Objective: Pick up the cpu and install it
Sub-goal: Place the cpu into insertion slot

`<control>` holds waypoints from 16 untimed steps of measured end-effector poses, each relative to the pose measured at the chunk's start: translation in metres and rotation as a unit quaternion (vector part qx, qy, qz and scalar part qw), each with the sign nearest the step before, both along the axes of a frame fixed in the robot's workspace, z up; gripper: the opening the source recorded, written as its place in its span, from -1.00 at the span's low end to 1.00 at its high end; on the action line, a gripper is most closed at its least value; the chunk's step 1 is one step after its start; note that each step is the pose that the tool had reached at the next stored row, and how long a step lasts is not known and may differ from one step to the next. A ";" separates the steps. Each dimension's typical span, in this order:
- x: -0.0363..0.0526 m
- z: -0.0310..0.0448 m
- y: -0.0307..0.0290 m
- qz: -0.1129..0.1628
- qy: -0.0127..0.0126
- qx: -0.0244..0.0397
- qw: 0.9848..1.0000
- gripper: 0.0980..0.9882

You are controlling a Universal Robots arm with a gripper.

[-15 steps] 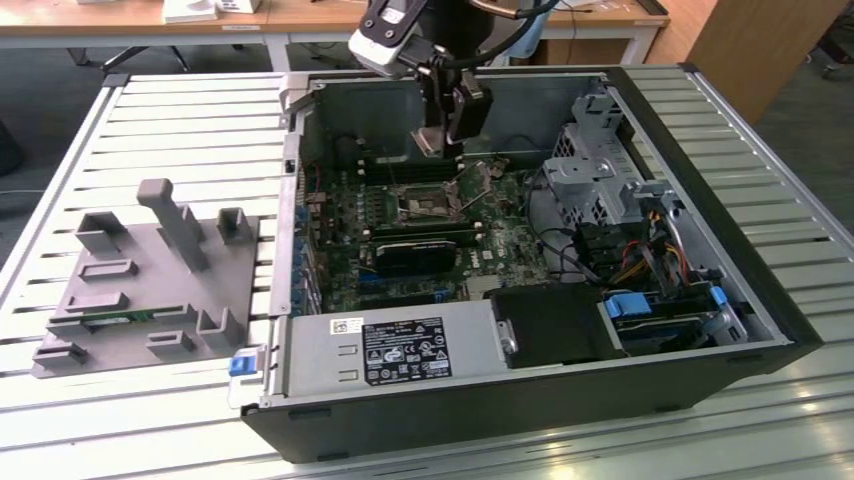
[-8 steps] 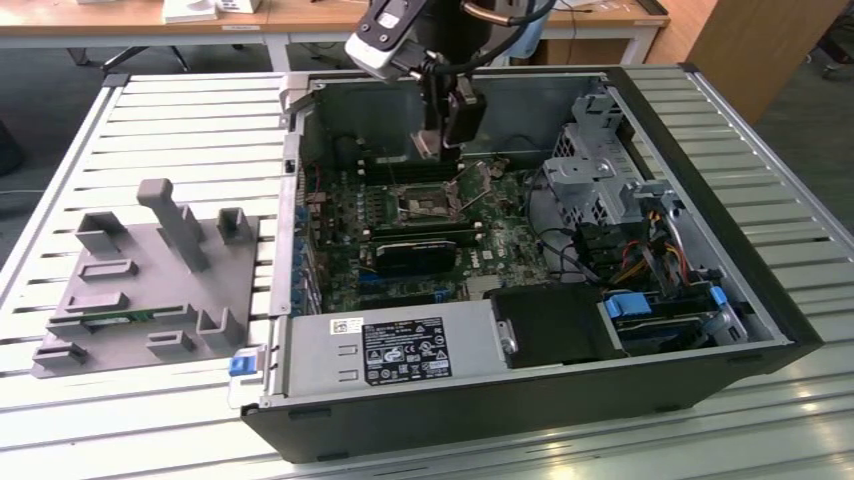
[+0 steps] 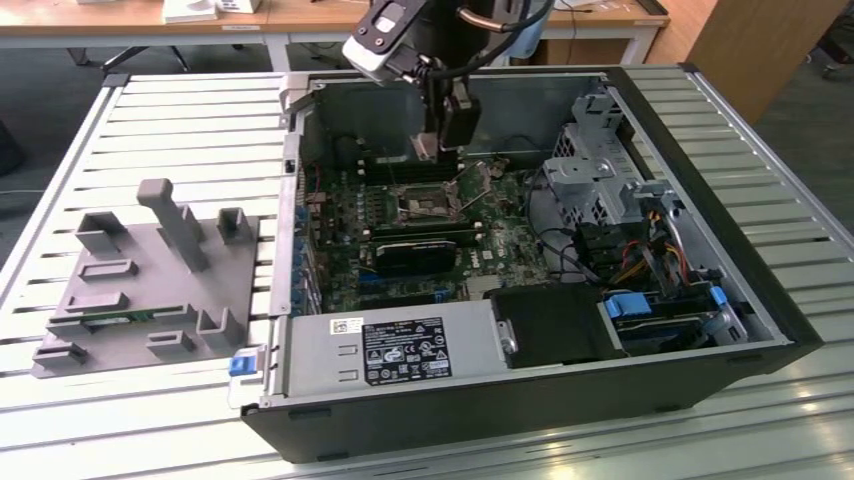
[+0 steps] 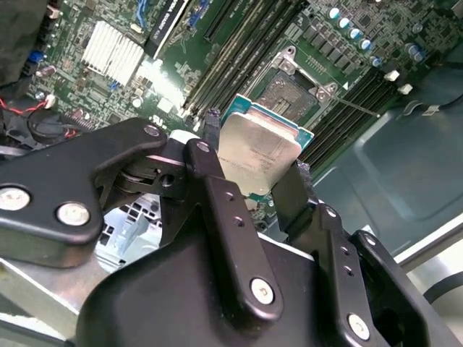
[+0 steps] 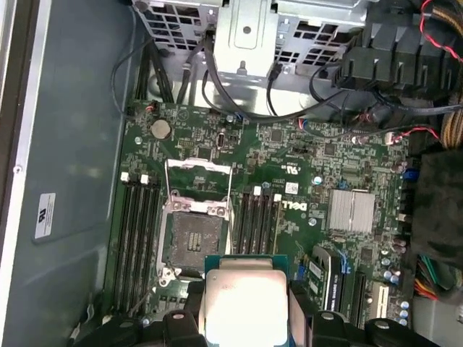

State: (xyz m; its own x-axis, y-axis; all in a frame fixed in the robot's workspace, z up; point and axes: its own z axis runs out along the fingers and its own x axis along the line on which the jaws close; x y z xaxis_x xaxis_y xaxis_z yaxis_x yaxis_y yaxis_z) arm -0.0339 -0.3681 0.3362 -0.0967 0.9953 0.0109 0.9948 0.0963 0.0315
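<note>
The cpu (image 4: pixel 260 152) is a flat square chip with a silvery top plate and a thin green rim. My gripper (image 4: pixel 257 148) is shut on it, one black finger on each of two opposite edges. In the first wrist view the cpu (image 5: pixel 242 296) hangs above the green motherboard, just to one side of the empty socket (image 5: pixel 194 235), whose metal retention frame (image 5: pixel 199 188) stands flipped open. In the exterior view my gripper (image 3: pixel 443 150) reaches down into the open computer case (image 3: pixel 667 110), above and slightly behind the socket (image 3: pixel 430 205).
Memory slots (image 5: pixel 134 231) flank the socket on both sides. A black card (image 3: pixel 420 255), a labelled power supply (image 3: pixel 387 350), a drive cage (image 3: pixel 601 160) and coloured cables (image 3: pixel 647 250) crowd the case. A grey fixture tray (image 3: pixel 147 290) sits on the slatted table at the exterior view's left.
</note>
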 end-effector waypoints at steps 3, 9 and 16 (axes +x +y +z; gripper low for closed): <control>0.0000 -0.0012 0.0007 -0.001 0.002 0.005 1.000 0.00; 0.0000 -0.0075 0.0024 -0.008 0.004 0.007 1.000 0.00; 0.0000 -0.0154 0.0080 -0.009 0.004 0.007 1.000 0.00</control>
